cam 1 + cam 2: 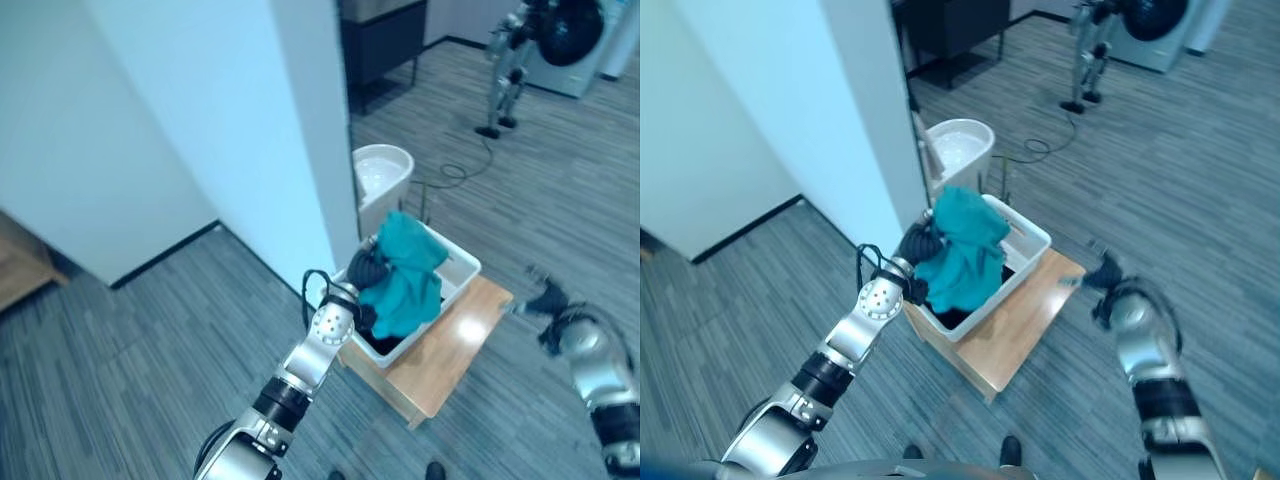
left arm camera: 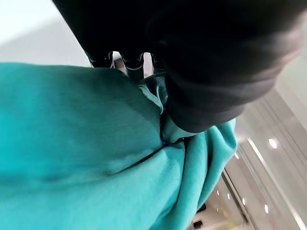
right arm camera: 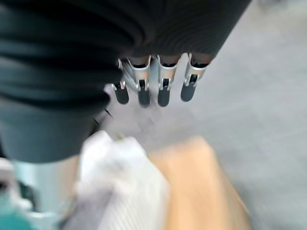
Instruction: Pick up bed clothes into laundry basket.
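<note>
The left hand point(image 1: 365, 268) holds the teal bed cloth point(image 1: 405, 275) above the white laundry basket point(image 1: 462, 268), its fingers clamped on a fold. The basket stands on a small wooden counter point(image 1: 455, 355), taking up most of its top. The cloth hangs partly inside the basket, held up by the left hand. To finish well, I judge the hand should move toward the basket's middle and go lower before the fingers let go, so that the whole cloth falls inside and nothing lands over the rim. The left wrist view shows the fold pinched under the dark cover, which the head views cannot show. The right hand point(image 1: 1105, 275) hovers beside the counter's right edge; its fingers point(image 3: 163, 93) are straight and apart, holding nothing.
</note>
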### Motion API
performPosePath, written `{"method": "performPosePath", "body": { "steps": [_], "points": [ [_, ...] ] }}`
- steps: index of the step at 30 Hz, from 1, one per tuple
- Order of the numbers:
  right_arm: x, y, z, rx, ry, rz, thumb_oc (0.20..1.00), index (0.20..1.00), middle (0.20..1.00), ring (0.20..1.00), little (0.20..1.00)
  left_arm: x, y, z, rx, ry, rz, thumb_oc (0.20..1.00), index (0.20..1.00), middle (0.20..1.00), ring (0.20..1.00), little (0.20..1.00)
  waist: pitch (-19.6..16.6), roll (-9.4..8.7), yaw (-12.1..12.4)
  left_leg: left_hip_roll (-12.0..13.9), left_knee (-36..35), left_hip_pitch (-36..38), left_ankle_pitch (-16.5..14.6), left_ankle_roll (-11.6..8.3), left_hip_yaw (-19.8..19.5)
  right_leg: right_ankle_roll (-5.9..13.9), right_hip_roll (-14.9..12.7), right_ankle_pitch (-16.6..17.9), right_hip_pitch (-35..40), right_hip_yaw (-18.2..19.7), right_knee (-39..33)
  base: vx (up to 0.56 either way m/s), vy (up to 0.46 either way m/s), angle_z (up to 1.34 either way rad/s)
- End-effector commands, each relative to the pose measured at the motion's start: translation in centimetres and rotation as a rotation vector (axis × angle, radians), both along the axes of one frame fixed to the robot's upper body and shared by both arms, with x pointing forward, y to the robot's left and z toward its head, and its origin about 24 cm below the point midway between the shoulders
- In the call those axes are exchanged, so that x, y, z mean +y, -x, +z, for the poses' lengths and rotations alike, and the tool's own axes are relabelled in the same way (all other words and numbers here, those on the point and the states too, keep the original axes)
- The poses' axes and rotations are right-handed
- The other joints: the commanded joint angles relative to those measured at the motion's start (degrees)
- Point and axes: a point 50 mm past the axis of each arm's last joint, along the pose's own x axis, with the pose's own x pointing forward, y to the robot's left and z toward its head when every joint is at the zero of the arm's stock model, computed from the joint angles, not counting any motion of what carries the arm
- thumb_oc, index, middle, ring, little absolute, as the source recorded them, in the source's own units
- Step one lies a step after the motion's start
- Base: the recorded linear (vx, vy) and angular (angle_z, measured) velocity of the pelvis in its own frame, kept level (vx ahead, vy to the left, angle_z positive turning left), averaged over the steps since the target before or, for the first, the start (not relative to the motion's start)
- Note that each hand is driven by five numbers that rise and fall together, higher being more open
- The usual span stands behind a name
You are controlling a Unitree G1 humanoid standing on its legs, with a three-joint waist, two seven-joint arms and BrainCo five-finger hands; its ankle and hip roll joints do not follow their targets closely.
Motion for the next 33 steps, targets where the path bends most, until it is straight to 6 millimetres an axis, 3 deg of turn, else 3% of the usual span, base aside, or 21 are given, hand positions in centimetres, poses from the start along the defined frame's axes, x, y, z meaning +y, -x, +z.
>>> {"method": "performPosePath", "body": {
  "steps": [1, 4, 5, 7, 13, 15, 16, 17, 21, 24, 26, 27, 28, 30, 31, 32, 33],
  "points": [
    [0.2, -0.5, 0.8, -0.086, -0.052, 0.037, 1.0, 1.0, 1.0, 1.0, 1.0, -0.1, -2.6, 3.1, -0.16, -0.128, 0.075, 0.2, 0.2, 0.2, 0.2, 0.2, -3.2, -2.68, 0.3, 4.6, 0.3, -2.7, 4.5, -3.57, 2.0, 0.2, -2.3, -0.9, 1.2, -1.6, 0.9, 0.01, 0.002, -0.51],
    [0.1, 2.1, -2.0, -0.019, -0.184, -0.016, 1.0, 1.0, 1.0, 1.0, 1.0, 3.8, -5.8, 3.6, -0.156, -0.394, 0.254, 0.2, 0.2, 0.2, 0.2, 0.2, -3.3, -2.64, -1.2, 4.6, 0.3, -3.7, 4.4, -3.41, 2.7, -0.13, -2.1, -0.4, -0.8, -0.3, 0.9, 0.0, 0.0, -0.35],
    [0.1, 2.1, -2.0, -0.021, -0.185, -0.015, 1.0, 1.0, 1.0, 1.0, 1.0, 3.8, -5.8, 3.7, -0.158, -0.394, 0.254, 0.2, 0.2, 0.2, 0.2, 0.2, -3.3, -2.67, -1.1, 4.7, 0.3, -3.9, 4.8, -3.39, 2.8, -0.27, -2.0, 0.0, -1.2, -0.1, 0.9, 0.0, -0.013, -0.32],
    [0.0, 3.2, -2.8, -0.004, -0.253, -0.039, 1.0, 1.0, 1.0, 1.0, 1.0, 6.2, -7.3, 3.4, -0.091, -0.482, 0.364, 0.2, 0.2, 0.2, 0.2, 0.2, -3.2, -3.14, -2.4, 4.7, 0.3, -4.3, 4.3, -3.37, 2.8, -0.34, -1.8, -0.2, -1.7, 0.3, 0.9, 0.0, -0.007, -0.03],
    [1.4, 3.0, -3.3, -0.017, -0.345, -0.018, 1.0, 1.0, 1.0, 1.0, 1.0, 7.5, -8.5, 3.0, -0.058, -0.598, 0.467, 0.2, 0.2, 0.2, 0.2, 0.2, -2.8, -4.4, -4.0, 5.1, 0.3, -7.0, 4.6, -3.59, 3.1, -0.7, -1.1, 0.7, -5.2, 1.8, 0.9, -0.04, -0.008, -0.1],
    [2.7, 2.5, -3.4, -0.035, -0.419, 0.004, 1.0, 1.0, 1.0, 1.0, 1.0, 7.6, -8.5, 1.7, -0.03, -0.697, 0.48, 0.2, 0.2, 0.2, 0.2, 0.2, -3.0, -5.18, -4.5, 5.6, 0.3, -9.4, 5.0, -3.87, 3.2, -0.88, -0.8, 1.4, -8.0, 2.3, 0.9, -0.06, -0.016, -0.13],
    [2.7, 2.5, -3.4, -0.035, -0.419, 0.004, 1.0, 1.0, 1.0, 1.0, 1.0, 7.6, -8.5, 1.7, -0.031, -0.697, 0.48, 0.385, 0.385, 0.385, 0.385, 0.385, -3.1, -5.2, -4.5, 5.6, 0.3, -9.6, 5.0, -3.86, 3.2, -0.89, -0.8, 1.4, -8.2, 2.3, 0.9, -0.07, -0.005, -0.15],
    [3.7, 2.2, -3.4, -0.049, -0.45, 0.028, 1.0, 1.0, 1.0, 1.0, 1.0, 8.1, -8.4, 0.7, 0.019, -0.695, 0.517, 1.0, 1.0, 1.0, 1.0, 1.0, -2.7, -5.64, -4.9, 5.9, 0.3, -11.1, 5.3, -3.89, 3.2, -0.81, -0.7, 1.8, -9.9, 2.6, 0.9, -0.07, 0.0, -0.14],
    [3.7, 2.9, -3.9, -0.047, -0.462, 0.014, 1.0, 1.0, 1.0, 1.0, 1.0, 7.8, -8.1, 0.3, 0.06, -0.537, 0.559, 1.0, 1.0, 1.0, 1.0, 1.0, -2.6, -6.0, -5.1, 5.7, 0.3, -12.2, 5.4, -3.81, 3.1, -0.78, -0.6, 2.0, -11.2, 2.9, 0.9, -0.03, -0.002, -0.06],
    [2.6, 2.9, -3.1, -0.066, -0.423, 0.01, 1.0, 1.0, 1.0, 1.0, 1.0, 5.6, -7.7, 0.2, 0.045, -0.344, 0.457, 1.0, 1.0, 1.0, 1.0, 1.0, -2.2, -5.65, -5.1, 5.4, 0.3, -11.3, 5.2, -3.71, 2.8, -0.7, -0.8, 1.8, -10.1, 2.8, 0.9, 0.0, 0.0, 0.0],
    [1.8, 2.6, -1.1, -0.148, -0.343, 0.043, 1.0, 1.0, 1.0, 1.0, 1.0, 3.7, -6.2, 0.9, -0.036, -0.16, 0.3, 1.0, 1.0, 1.0, 1.0, 1.0, -2.0, -4.93, -4.7, 5.0, 0.3, -9.5, 4.9, -3.59, 2.5, -0.62, -0.9, 1.4, -8.0, 2.5, 0.9, 0.05, 0.003, 0.0],
    [1.8, 2.6, -1.1, -0.148, -0.343, 0.043, 1.0, 1.0, 1.0, 1.0, 1.0, 3.7, -6.2, 0.9, -0.036, -0.161, 0.3, 1.0, 1.0, 1.0, 1.0, 1.0, -2.0, -4.93, -4.7, 5.0, 0.3, -9.5, 4.9, -3.59, 2.5, -0.61, -0.9, 1.4, -8.0, 2.5, 0.9, 0.09, -0.006, 0.0],
    [1.9, 2.5, 0.5, -0.23, -0.302, 0.086, 1.0, 1.0, 1.0, 1.0, 1.0, 3.1, -5.0, 1.9, -0.098, -0.044, 0.229, 1.0, 1.0, 1.0, 1.0, 1.0, -2.1, -4.36, -4.2, 4.8, 0.3, -8.2, 4.6, -3.54, 2.6, -0.59, -1.0, 1.1, -6.6, 2.1, 0.9, 0.05, -0.004, 0.04],
    [1.9, 2.6, 0.9, -0.255, -0.301, 0.082, 1.0, 1.0, 1.0, 1.0, 1.0, 2.9, -4.4, 2.1, -0.108, -0.002, 0.2, 1.0, 1.0, 1.0, 1.0, 1.0, -2.1, -4.13, -4.0, 4.7, 0.3, -7.6, 4.5, -3.52, 2.5, -0.61, -1.0, 0.9, -5.9, 2.1, 0.9, 0.05, -0.008, 0.13],
    [2.3, 2.6, 1.7, -0.31, -0.295, 0.093, 1.0, 1.0, 1.0, 1.0, 1.0, 2.8, -3.0, 2.3, -0.089, 0.164, 0.129, 1.0, 1.0, 1.0, 1.0, 1.0, -2.3, -3.55, -3.2, 4.4, 0.3, -6.5, 4.3, -3.47, 2.5, -0.57, -1.0, 0.5, -4.6, 1.8, 0.9, 0.05, -0.01, 0.18],
    [2.3, 2.7, 1.6, -0.308, -0.295, 0.093, 1.0, 1.0, 1.0, 1.0, 1.0, 2.9, -2.9, 2.2, -0.086, 0.165, 0.13, 1.0, 1.0, 1.0, 1.0, 1.0, -2.4, -3.54, -3.3, 4.5, 0.3, -6.5, 4.3, -3.48, 2.5, -0.58, -0.9, 0.5, -4.6, 1.8, 0.9, 0.04, -0.02, 0.2],
    [2.8, 3.0, 1.9, -0.337, -0.312, 0.097, 1.0, 1.0, 1.0, 1.0, 1.0, 2.6, -1.5, 2.0, -0.049, 0.328, 0.061, 1.0, 1.0, 1.0, 1.0, 1.0, -2.7, -3.08, -2.6, 4.3, 0.3, -5.8, 4.3, -3.39, 2.5, -0.74, -1.0, 0.5, -3.8, 1.6, 0.9, 0.01, -0.022, 0.19]
  ]
}}
